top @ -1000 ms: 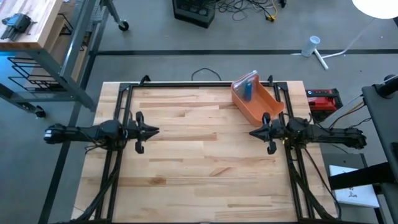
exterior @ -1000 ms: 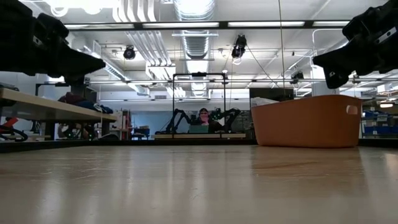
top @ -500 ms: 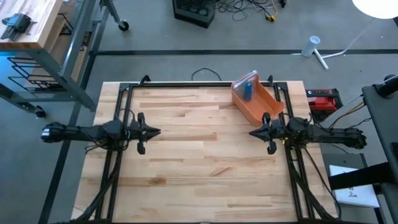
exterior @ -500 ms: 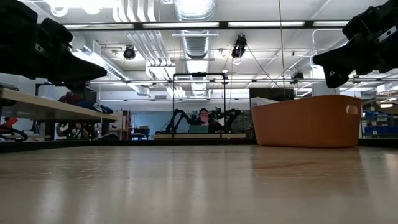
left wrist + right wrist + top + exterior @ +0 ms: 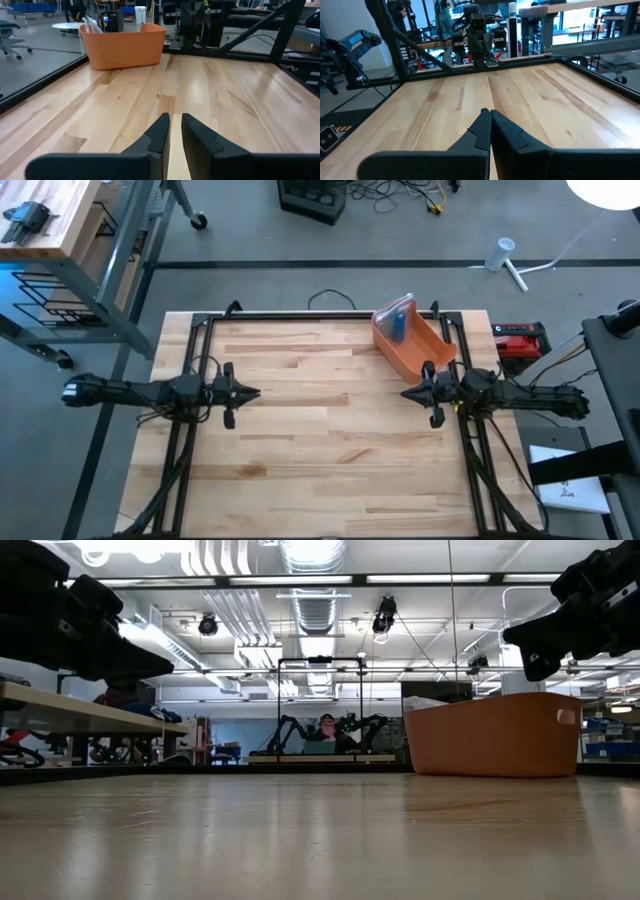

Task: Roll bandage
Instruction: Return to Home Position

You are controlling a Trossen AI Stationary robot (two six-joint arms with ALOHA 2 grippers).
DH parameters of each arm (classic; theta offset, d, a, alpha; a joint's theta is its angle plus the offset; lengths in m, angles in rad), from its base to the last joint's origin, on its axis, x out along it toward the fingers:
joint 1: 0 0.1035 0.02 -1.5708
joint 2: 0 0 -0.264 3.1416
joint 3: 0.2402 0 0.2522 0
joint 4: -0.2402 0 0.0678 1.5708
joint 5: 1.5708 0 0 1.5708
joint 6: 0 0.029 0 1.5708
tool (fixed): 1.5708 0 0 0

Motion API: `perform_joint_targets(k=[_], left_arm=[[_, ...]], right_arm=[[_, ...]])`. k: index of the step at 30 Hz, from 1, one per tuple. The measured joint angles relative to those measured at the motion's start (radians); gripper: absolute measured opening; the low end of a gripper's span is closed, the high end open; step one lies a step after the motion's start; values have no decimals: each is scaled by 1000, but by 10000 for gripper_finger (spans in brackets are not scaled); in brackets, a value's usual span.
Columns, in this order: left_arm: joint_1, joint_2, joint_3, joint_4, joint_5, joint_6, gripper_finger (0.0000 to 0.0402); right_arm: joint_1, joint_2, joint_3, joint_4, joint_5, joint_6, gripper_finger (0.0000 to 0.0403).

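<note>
An orange bin stands on the table's far right part; it also shows in the left wrist view and the low view. A blue thing stands in it, next to something pale at its far end. I cannot make out a bandage as such. My left gripper hovers above the table's left half, its fingers a narrow gap apart and empty. My right gripper hovers above the right half, just near of the bin, shut and empty.
A black frame runs along the table's far edge and down both sides under the arms. Bare wood lies between the two grippers and toward the near edge.
My left gripper has come down a little, staying above the table. My right gripper has kept still.
</note>
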Motion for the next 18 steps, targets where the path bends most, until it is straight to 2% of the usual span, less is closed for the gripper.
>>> perform_joint_targets(k=[18], left_arm=[[0,75,10,2,0,0,38]], right_arm=[[0,0,1,0,0,0,0]])
